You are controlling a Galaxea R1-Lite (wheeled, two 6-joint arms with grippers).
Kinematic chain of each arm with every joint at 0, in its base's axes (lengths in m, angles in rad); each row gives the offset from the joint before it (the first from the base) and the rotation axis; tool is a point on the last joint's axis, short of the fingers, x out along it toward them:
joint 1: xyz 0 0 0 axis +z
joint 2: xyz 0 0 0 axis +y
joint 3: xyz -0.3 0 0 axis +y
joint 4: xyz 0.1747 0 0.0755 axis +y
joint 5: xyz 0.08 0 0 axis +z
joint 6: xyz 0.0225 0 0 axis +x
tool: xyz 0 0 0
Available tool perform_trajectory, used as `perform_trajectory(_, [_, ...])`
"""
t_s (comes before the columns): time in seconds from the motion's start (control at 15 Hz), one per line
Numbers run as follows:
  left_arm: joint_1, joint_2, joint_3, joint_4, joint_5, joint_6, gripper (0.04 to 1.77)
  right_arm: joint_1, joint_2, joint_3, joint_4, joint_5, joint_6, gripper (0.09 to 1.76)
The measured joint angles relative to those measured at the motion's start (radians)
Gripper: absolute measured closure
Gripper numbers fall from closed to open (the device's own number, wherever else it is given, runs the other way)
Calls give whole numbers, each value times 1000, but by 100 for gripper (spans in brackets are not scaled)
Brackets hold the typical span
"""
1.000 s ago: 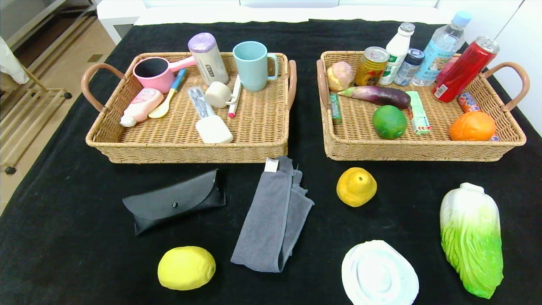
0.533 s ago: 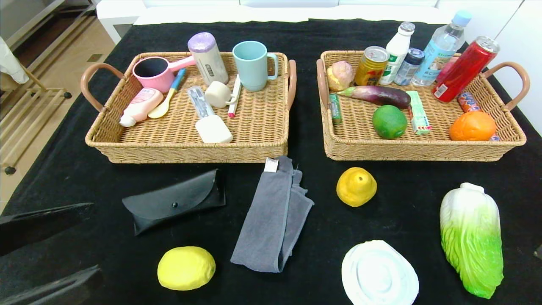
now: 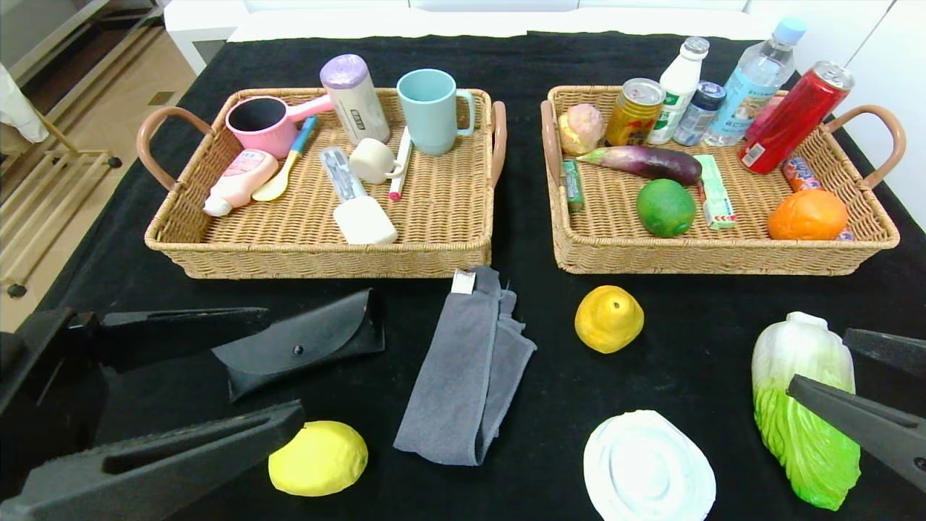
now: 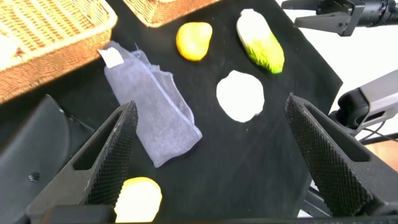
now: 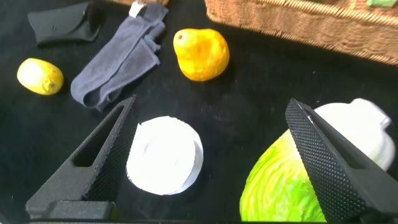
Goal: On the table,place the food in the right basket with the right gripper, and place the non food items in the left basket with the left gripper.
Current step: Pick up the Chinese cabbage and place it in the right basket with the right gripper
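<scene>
Nearest to the robot, on the black table point(image 3: 694, 347), lie a yellow lemon point(image 3: 318, 457), a white shell-shaped dish point(image 3: 648, 467) and a gray folded towel point(image 3: 466, 376). On the left side the left gripper point(image 3: 278, 369) hangs low with its jaws spread wide; the upper finger lies over the near end of the black glasses case point(image 3: 304, 351) and the lower finger reaches to the lemon, but I cannot tell if it touches. At the right edge the right gripper point(image 3: 817, 362) is also spread open, empty, its fingers over the side of the Chinese cabbage point(image 3: 804, 405). In the right wrist view the cabbage point(image 5: 292, 186) sits partly beneath the right finger.

A little farther, a yellow pear point(image 3: 609, 318) rests on the cloth just before the right basket point(image 3: 709, 253). This basket holds an eggplant point(image 3: 647, 163), a lime point(image 3: 665, 208), an orange point(image 3: 806, 215), cans and bottles. Beside it, the left basket point(image 3: 318, 257) holds a teal mug point(image 3: 432, 112), a pink ladle cup point(image 3: 262, 124), a lotion tube point(image 3: 239, 181) and other small non-food things.
</scene>
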Motion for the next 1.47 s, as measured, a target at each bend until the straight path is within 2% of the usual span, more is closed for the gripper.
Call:
perform_trajectory(0.73, [-3, -15, 4, 1, 1, 0, 9, 2, 16, 1, 3, 0, -13, 14])
perform_trajectory(0.8, [-3, -15, 4, 0, 1, 0, 9, 2, 15, 1, 3, -14, -13, 14])
perform_trajectory(1.07, [-3, -15, 5, 1, 1, 0, 9, 1, 32, -42, 49, -207, -12, 14])
perform_trajectory(1.13, [-3, -15, 6, 1, 1, 0, 9, 0, 40, -69, 85, -246, -10, 14])
perform_trajectory(1.27, [-3, -14, 7, 1, 0, 0, 9, -12, 60, -140, 253, -304, 11, 14])
perform_trajectory(1.47, [-3, -15, 9, -1, 1, 0, 9, -29, 95, -303, 556, -324, 185, 14])
